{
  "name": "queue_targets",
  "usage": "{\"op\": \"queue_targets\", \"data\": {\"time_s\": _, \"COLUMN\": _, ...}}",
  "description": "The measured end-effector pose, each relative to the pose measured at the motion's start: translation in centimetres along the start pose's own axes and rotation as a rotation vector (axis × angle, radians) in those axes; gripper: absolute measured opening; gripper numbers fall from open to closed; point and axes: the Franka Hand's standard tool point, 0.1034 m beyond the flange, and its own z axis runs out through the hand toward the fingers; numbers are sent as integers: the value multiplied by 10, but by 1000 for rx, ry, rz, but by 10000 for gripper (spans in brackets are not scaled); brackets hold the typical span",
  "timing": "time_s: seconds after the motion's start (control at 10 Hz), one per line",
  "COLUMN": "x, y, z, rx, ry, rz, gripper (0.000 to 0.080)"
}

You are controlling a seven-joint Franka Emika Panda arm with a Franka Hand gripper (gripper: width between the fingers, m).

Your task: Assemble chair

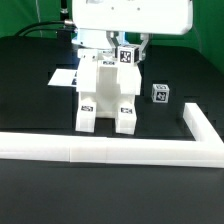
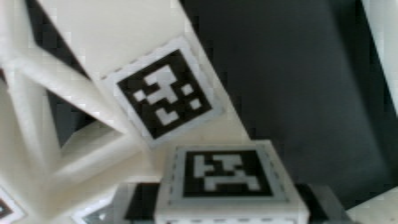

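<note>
Exterior view: the chair (image 1: pixel 104 95) is lying on its back mid-table, long axis running 12 to 6, feet pointing to 6. The gripper (image 1: pixel 127 60) is hanging at its 1 o'clock corner, jaws pinching a tagged block (image 1: pixel 127 54) there.

Wrist view: the tagged block (image 2: pixel 221 172) is sitting between the nearly closed jaws, the chair's tagged slab (image 2: pixel 169 95) lying just beyond.
</note>
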Motion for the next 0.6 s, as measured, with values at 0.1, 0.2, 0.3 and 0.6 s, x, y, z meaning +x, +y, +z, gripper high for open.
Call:
{"op": "queue_targets", "data": {"time_s": 0.1, "x": 1, "y": 0, "z": 0, "rx": 4, "ry": -1, "rz": 49, "gripper": 266}}
{"op": "queue_targets", "data": {"time_s": 0.2, "x": 2, "y": 1, "z": 0, "rx": 5, "ry": -1, "rz": 70, "gripper": 266}}
{"op": "queue_targets", "data": {"time_s": 0.3, "x": 3, "y": 1, "z": -1, "rx": 10, "ry": -3, "rz": 130, "gripper": 266}}
{"op": "queue_targets", "data": {"time_s": 0.6, "x": 9, "y": 4, "z": -1, "rx": 13, "ry": 0, "rz": 234, "gripper": 266}}
